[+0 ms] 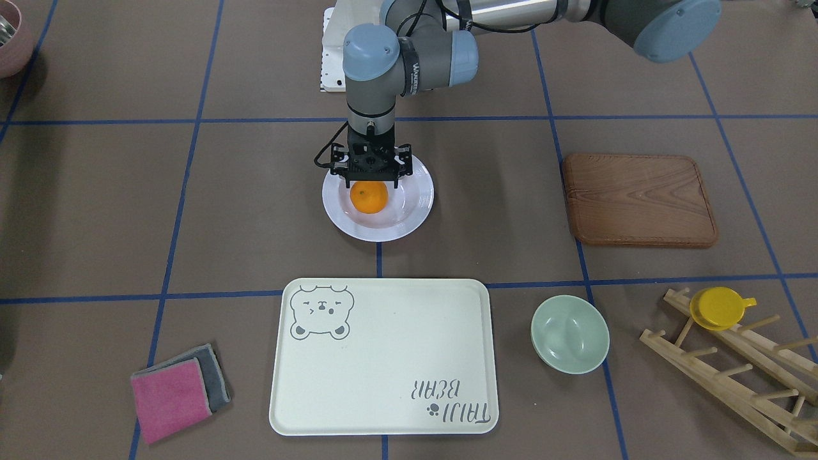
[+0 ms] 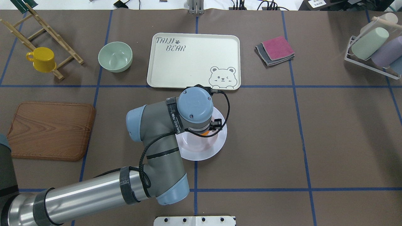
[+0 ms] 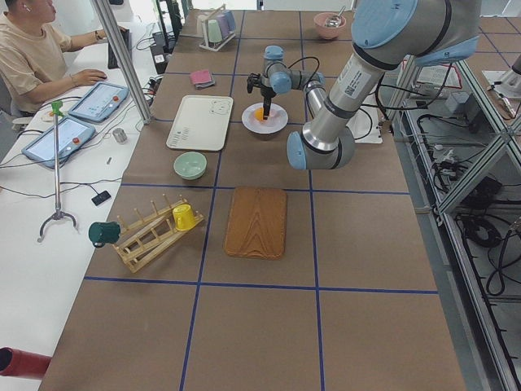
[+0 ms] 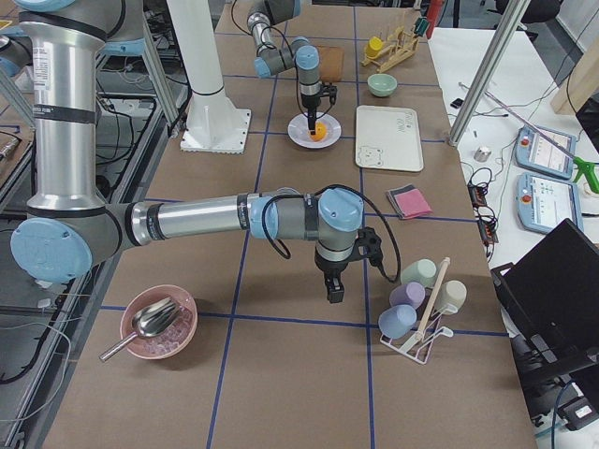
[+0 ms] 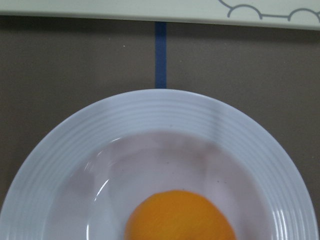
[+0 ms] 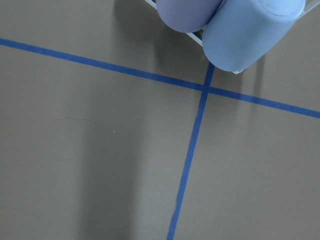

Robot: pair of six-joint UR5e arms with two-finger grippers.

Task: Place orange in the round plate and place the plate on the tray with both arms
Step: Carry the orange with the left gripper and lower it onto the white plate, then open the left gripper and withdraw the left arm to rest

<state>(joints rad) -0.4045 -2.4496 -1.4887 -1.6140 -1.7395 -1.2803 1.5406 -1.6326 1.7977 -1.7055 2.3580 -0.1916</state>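
Observation:
The orange [image 1: 369, 197] rests in the sunken centre of the white round plate [image 1: 415, 206], which stands on the table mat just short of the tray [image 1: 383, 358]. My left gripper [image 1: 372, 183] hangs straight down over the orange, open, with a finger at each side of the fruit's top. The left wrist view shows the orange [image 5: 180, 217] lying free in the plate [image 5: 165, 110], the tray's edge [image 5: 150, 7] beyond. The tray carries nothing. My right gripper [image 4: 332, 292] points down over bare mat far from the plate, near the cup rack; I cannot tell whether it is open or shut.
A wooden board [image 1: 639, 199], a pale-green bowl [image 1: 569, 333] and a wooden rack with a yellow cup [image 1: 719, 308] lie on my left. Folded cloths [image 1: 176, 390] and a cup rack [image 2: 373, 47] sit on my right. A pink bowl with a spoon [image 4: 157, 323] stands near the right end.

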